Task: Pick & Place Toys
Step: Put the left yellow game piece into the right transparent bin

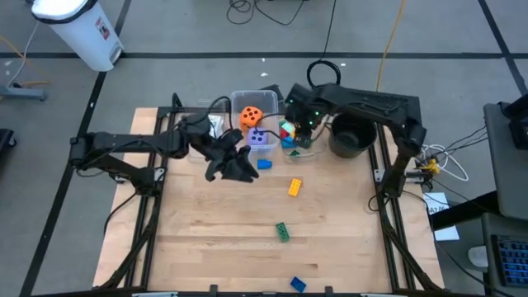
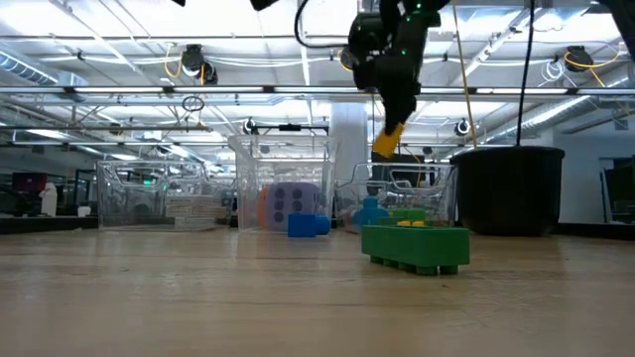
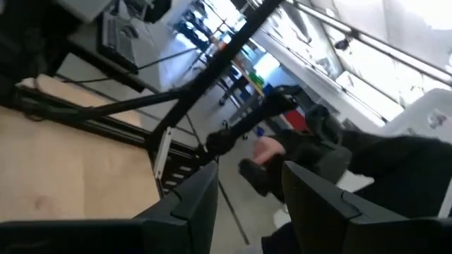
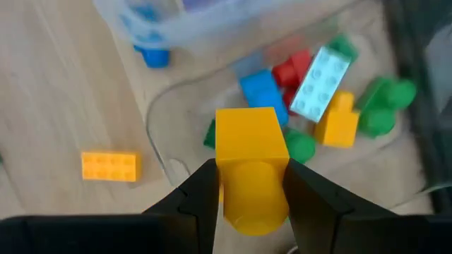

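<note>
Toys lay scattered across the wooden table [image 1: 214, 239], some already sorted at its far edge: an orange foam die [image 1: 251, 116] and a purple one [image 1: 257, 139] sat in a clear bin [image 1: 237, 101], beside a black pot [image 1: 350, 137]. The right gripper [image 4: 248, 185], hanging above a second clear bin [image 4: 157, 127] of mixed bricks, was clamped on a yellow brick [image 4: 250, 166], so the step in hand looked like a drop-off; the next move would call for opening the fingers squarely over that bin. The left gripper [image 3: 247, 201] hovered high above the table near the dice bin, its fingers partly apart with nothing between them. A blue brick [image 1: 264, 163], a yellow-orange brick [image 1: 294, 187], a green brick [image 1: 282, 232] and another blue brick [image 1: 298, 285] at the near edge were not yet collected.
</note>
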Controlling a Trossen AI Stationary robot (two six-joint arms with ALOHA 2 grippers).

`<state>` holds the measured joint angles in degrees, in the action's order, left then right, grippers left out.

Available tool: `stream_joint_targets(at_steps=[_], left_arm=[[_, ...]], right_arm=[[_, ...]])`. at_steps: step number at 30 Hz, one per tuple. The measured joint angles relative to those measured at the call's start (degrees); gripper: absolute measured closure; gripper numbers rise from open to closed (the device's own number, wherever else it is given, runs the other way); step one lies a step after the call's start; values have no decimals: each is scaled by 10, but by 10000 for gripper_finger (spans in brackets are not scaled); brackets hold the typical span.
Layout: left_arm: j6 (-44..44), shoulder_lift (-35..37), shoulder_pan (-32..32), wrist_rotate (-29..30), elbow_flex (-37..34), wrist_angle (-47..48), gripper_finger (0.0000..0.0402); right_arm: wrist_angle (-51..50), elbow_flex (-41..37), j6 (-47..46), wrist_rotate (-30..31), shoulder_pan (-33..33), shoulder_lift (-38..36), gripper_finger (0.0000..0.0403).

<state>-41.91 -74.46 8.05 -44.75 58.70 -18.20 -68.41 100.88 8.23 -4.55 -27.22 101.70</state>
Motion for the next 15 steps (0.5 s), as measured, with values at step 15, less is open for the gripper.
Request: stream_joint_targets(at_steps=[15], left_arm=[[33, 0, -14, 4, 0, 70, 241]], right_arm=[[-85, 0, 6, -17, 8, 78, 277]])
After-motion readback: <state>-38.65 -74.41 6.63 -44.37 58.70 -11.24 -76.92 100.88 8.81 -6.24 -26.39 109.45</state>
